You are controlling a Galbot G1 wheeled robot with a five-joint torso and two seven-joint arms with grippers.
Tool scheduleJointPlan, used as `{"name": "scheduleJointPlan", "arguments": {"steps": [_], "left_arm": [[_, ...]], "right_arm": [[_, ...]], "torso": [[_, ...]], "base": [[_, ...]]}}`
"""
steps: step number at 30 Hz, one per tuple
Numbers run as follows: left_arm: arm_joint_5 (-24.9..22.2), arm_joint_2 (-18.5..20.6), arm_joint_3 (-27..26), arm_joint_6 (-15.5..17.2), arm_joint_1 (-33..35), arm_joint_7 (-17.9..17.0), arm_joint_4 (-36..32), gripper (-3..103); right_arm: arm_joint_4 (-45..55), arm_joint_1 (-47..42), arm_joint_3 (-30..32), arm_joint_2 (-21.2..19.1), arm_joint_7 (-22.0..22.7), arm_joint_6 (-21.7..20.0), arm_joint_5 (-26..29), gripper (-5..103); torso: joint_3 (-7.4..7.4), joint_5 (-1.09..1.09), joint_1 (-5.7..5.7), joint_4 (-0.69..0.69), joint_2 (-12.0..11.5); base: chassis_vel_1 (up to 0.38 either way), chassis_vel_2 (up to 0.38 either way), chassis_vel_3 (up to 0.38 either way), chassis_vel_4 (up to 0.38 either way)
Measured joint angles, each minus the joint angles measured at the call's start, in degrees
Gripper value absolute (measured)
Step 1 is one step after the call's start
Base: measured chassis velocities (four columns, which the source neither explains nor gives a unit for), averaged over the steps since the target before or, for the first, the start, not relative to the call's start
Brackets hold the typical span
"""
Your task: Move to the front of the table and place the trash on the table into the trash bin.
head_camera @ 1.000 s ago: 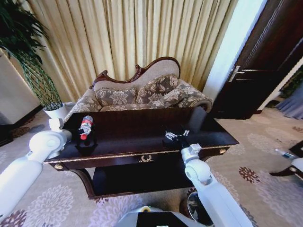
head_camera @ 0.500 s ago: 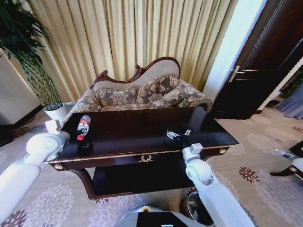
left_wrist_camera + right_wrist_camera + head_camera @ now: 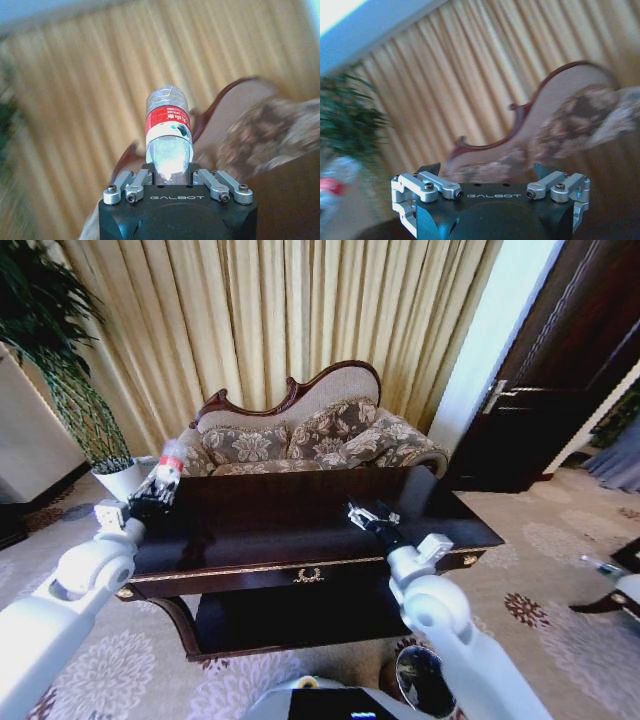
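- Lifted off the table (image 3: 300,515) since a moment ago, the bottle (image 3: 166,462) is now hanging above its left end, clamped at its neck by the left gripper (image 3: 152,492), presumably for carrying to the trash bin (image 3: 422,680).
- Over the right side, the right gripper (image 3: 368,517) is spreading its fingers wide, holding nothing.
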Motion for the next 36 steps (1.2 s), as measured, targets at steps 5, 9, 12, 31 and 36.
{"name": "scheduleJointPlan", "arguments": {"steps": [5,9,12,31,36], "left_arm": [[4.4,1.3,2.4,-8.6,-1.3,8.1,-2.1,30],[5.2,2.7,5.7,-13.3,-3.0,11.9,-4.7,30],[4.1,3.2,8.9,-13.7,-6.3,12.5,-6.5,30],[1.1,3.5,31.4,-14.5,-34.1,13.5,3.4,30],[1.2,1.5,36.5,-13.7,-38.5,13.2,4.2,30]], "right_arm": [[2.8,3.0,0.7,-3.8,-3.4,-0.8,9.5,100],[2.7,5.6,-0.6,-5.4,-7.7,-0.8,11.3,100],[1.7,8.0,-1.8,-5.5,-8.6,-1.0,12.2,100],[-17.4,34.9,-11.9,-5.2,-9.7,-3.0,20.6,100],[-20.4,38.7,-14.8,-3.3,-9.7,-3.0,20.1,100]], "torso": [[0.0,0.0,0.0,0.01,0.0],[0.0,0.01,0.0,0.0,0.0],[0.0,0.01,0.0,0.01,0.0],[0.02,0.0,0.01,-0.01,0.0],[0.01,0.0,0.01,0.0,0.0]], "base": [[0.0,0.0,0.0,0.0],[0.0,0.0,0.0,0.0],[0.0,0.0,0.0,0.0],[0.0,0.0,0.0,0.0],[0.0,0.0,0.0,0.0]]}}
